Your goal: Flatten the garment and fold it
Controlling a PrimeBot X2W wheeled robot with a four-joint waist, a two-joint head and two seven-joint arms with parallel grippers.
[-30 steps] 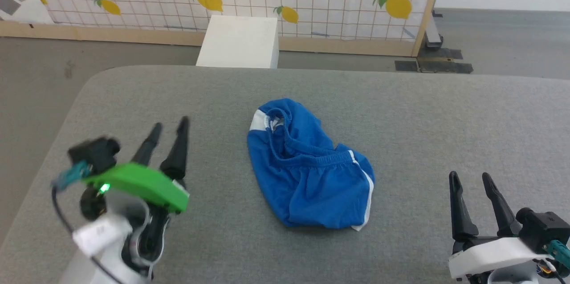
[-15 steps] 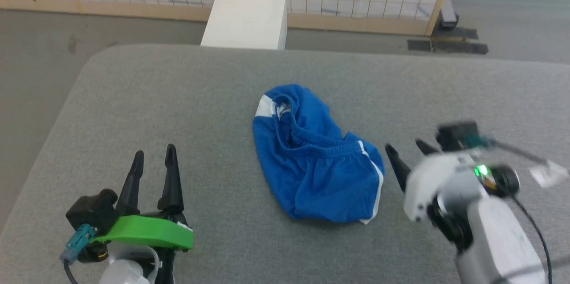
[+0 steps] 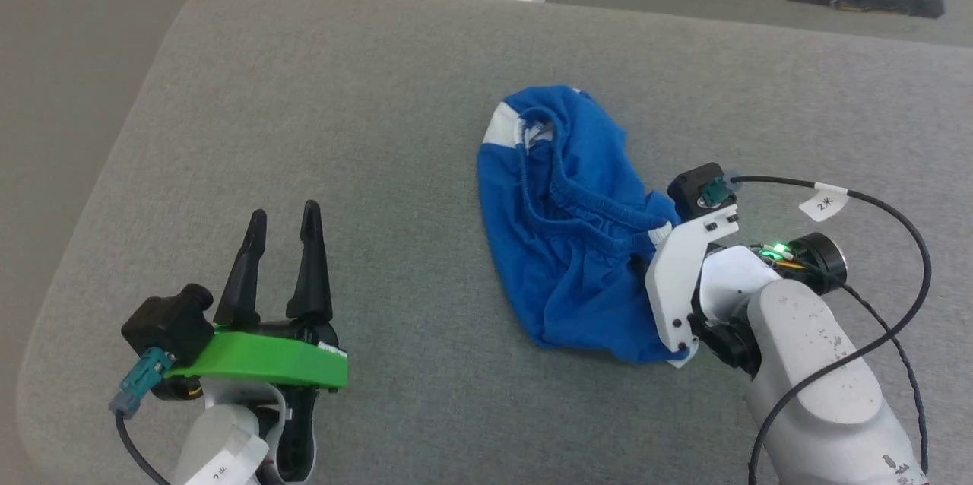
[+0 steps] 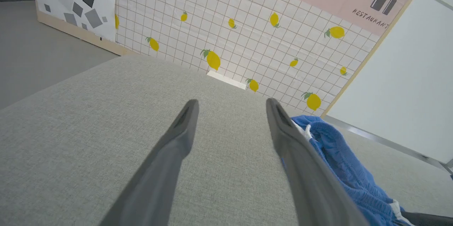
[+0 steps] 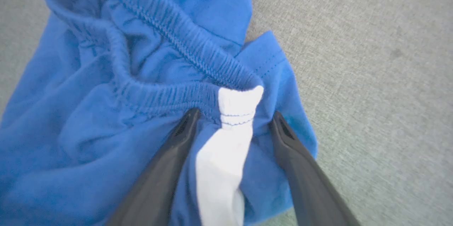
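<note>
The grey surface (image 3: 342, 90) lies open around the garment (image 3: 562, 242), except where the right gripper (image 5: 234, 114) crowds it.

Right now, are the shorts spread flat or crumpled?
Crumpled. The shorts lie in a heap, waistband curled over itself, fabric wrinkled; nothing is laid flat yet.

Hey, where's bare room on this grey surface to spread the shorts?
Widest bare patch of grey surface: between the left gripper and the shorts, out to the rounded far corner. Bare too beyond the shorts, far right. Crowded at the shorts' right edge, where the right gripper straddles the white stripe.
</note>
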